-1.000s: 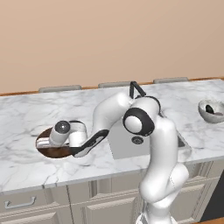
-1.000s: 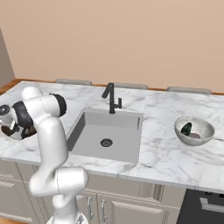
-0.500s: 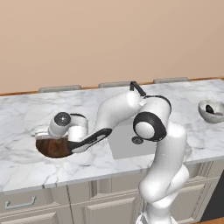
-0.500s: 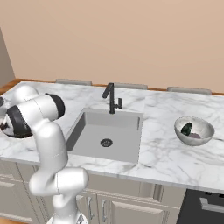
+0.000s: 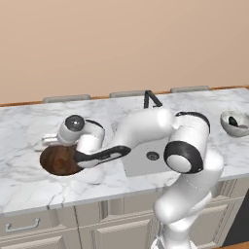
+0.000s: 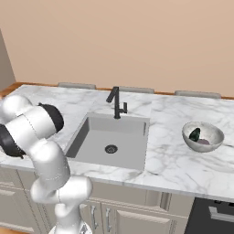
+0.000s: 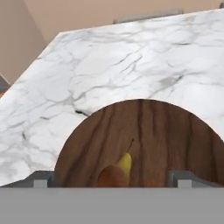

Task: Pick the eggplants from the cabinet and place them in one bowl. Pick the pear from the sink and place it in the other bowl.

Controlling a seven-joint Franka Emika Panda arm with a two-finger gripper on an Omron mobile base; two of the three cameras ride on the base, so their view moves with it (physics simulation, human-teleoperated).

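A yellow and red-brown pear [image 7: 119,171] lies inside the wooden bowl [image 7: 175,127] on the left of the marble counter. My gripper [image 7: 113,181] hangs just above it, open, with its fingertips [image 7: 42,179] wide apart on either side of the pear and not touching it. From the left base view my gripper [image 5: 52,142] is over the far rim of the wooden bowl [image 5: 57,161]. Dark eggplants [image 6: 195,134] rest in the grey bowl [image 6: 215,133] on the right of the counter, and the same grey bowl [image 5: 228,125] sits at the right edge of the left base view.
The sink [image 6: 91,141] with a black faucet [image 6: 116,103] lies between the two bowls. My arm stretches leftward across the front of the sink [image 5: 146,163]. Bare marble counter [image 7: 131,57] spreads beyond the wooden bowl up to the beige wall.
My hand has risen from the wooden bowl and drawn slightly right. The pear stays in the bowl, and the jaws stay wide.
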